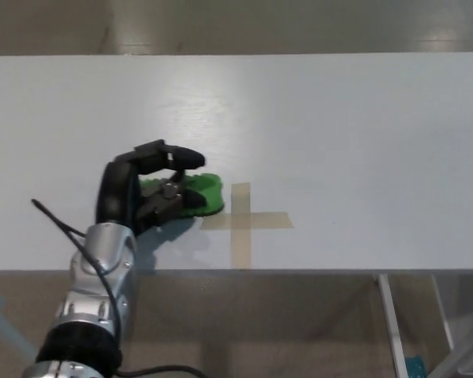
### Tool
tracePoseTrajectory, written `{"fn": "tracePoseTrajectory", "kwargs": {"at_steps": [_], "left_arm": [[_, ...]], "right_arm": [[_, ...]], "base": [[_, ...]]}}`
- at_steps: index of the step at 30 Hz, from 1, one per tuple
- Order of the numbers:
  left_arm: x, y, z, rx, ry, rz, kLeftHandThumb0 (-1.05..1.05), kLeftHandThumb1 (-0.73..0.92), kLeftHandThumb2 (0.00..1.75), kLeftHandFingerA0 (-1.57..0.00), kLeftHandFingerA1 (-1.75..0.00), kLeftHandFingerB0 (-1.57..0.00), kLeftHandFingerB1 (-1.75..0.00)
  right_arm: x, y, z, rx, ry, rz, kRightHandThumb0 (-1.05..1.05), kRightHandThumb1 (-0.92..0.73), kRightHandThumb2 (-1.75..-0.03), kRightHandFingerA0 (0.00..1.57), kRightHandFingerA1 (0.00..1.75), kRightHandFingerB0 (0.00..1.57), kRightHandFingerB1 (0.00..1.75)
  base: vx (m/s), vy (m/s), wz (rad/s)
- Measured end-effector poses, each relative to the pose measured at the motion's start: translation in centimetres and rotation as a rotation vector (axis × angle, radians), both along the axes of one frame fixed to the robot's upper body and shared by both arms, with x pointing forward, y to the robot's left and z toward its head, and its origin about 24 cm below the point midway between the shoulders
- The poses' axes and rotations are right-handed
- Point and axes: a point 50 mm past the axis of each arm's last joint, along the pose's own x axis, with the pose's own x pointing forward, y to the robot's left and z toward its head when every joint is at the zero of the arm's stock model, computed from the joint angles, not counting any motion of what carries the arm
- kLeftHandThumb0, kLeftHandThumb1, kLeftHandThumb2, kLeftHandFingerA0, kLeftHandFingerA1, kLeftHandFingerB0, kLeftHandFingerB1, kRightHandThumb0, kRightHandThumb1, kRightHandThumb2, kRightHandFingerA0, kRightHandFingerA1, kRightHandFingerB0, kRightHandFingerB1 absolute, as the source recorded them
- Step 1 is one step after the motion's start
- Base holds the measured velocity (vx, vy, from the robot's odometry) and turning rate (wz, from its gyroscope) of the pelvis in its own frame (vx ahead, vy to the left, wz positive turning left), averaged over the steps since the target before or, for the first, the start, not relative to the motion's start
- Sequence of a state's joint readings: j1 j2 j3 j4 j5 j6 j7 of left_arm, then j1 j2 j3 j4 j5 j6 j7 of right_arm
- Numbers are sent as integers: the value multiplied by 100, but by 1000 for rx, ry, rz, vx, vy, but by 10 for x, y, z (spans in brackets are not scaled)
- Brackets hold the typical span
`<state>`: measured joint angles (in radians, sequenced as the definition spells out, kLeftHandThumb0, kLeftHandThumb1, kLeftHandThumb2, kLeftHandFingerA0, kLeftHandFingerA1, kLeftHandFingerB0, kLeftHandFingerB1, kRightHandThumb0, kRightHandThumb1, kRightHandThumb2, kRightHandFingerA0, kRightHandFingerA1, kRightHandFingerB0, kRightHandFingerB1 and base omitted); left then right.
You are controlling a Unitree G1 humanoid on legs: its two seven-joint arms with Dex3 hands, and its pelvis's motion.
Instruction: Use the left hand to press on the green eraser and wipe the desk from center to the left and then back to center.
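My left hand [146, 189] lies on the white desk [315, 118], left of the middle near the front edge. Its black fingers [177, 157] curl over the green eraser [203, 195] and press it flat onto the desk. Only the eraser's right part shows past the fingers; the remainder is hidden under the hand. A tan tape cross [242, 220] is stuck on the desk just right of the eraser, and the eraser's edge reaches its left arm. My right hand does not show.
The silver forearm [102, 268] with a black cable [63, 232] rises from below the desk's front edge. Metal desk legs [388, 315] stand over the floor beneath.
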<state>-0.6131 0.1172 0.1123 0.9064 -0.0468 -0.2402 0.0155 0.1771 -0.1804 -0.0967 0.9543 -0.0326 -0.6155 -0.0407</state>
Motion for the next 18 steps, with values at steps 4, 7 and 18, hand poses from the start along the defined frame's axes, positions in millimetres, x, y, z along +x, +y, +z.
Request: {"fn": "tracePoseTrajectory", "kwargs": {"at_steps": [4,7,18], "left_arm": [[1,18,0,5,7,40,-9,79,73,-105,-88,-96,-90],[0,37,1,19,11,76,-16,75,82,-105,-90,-97,-90],[-13,103,1,42,52,217,-5,85,65,-101,-82,-95,-81]], "right_arm": [[1,0,0,-3,0,2,-48,-81,-65,80,57,69,42],[1,0,0,-6,0,4,-49,-81,-65,81,58,70,42],[2,0,1,-2,-4,3,-49,-81,-65,80,59,71,42]], "base": [[0,0,0],[0,0,0],[0,0,0]]}}
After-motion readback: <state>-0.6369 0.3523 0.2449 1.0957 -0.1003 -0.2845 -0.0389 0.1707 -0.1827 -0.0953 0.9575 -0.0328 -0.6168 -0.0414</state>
